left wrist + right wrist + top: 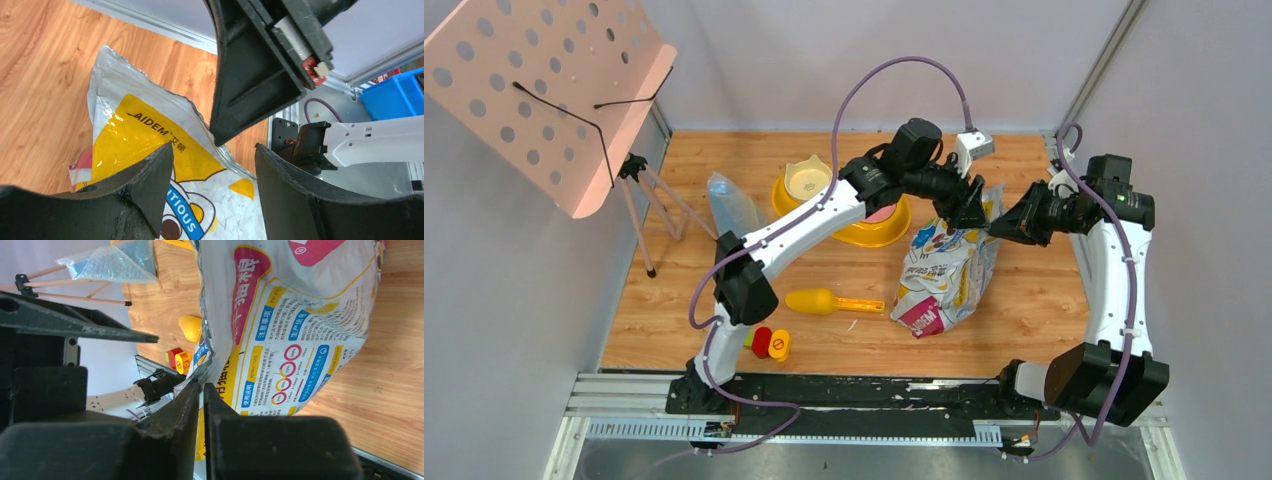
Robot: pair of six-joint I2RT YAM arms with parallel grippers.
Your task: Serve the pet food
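Bright, even light from overhead fills all three views, leaving only faint, soft-edged shadows on the wooden table [1044,300] beneath the arms. The foil bag [944,275] throws back glare. A white sheen washes out its crinkles in the left wrist view and along its fold in the right wrist view. Both wrist views blur the black fingers [300,200] nearest the lens while the bag's print stays sharp — the top view is slightly soft throughout.

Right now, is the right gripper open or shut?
Shut: the right gripper pinches the edge of the bag, with no gap.
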